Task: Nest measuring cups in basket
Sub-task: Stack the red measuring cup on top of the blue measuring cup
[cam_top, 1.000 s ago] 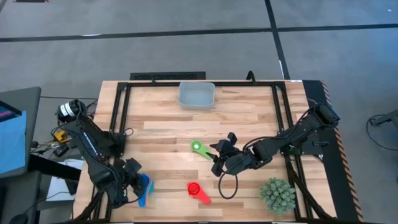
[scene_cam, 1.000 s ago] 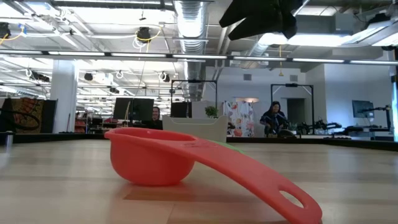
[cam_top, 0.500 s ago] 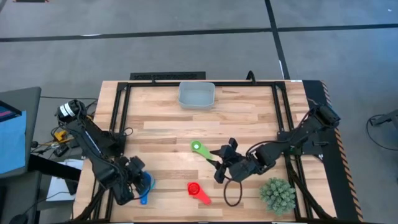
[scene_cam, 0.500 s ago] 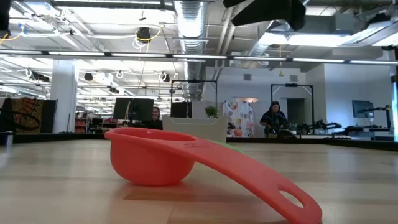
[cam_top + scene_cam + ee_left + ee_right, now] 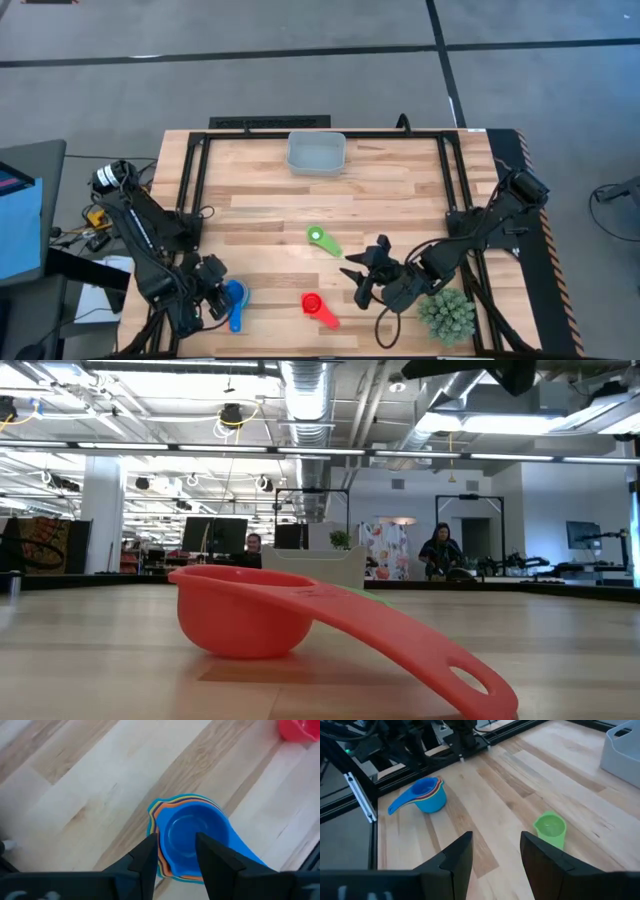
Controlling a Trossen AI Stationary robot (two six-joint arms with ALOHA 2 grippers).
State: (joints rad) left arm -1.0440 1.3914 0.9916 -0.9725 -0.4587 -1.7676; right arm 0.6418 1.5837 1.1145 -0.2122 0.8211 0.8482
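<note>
A nested stack of measuring cups, blue on top with orange, yellow and light blue rims, stands on its base near the table's near left corner. My left gripper hovers open just above it, at its left side. A green cup sits mid-table. A red cup rests on its bowl near the front edge, its handle slanting down. My right gripper hangs open above the table, right of the red cup. The basket stands at the far edge.
A spiky green plant stands at the near right, close under my right arm. Black frame rails run along the table's left, right and far sides. Bare wood lies between the cups and the basket.
My left gripper has risen above the stack of cups, which stays in place and now shows more fully from above. My right gripper has swung toward the table's near edge, from beside the green cup to a spot right of the red cup.
</note>
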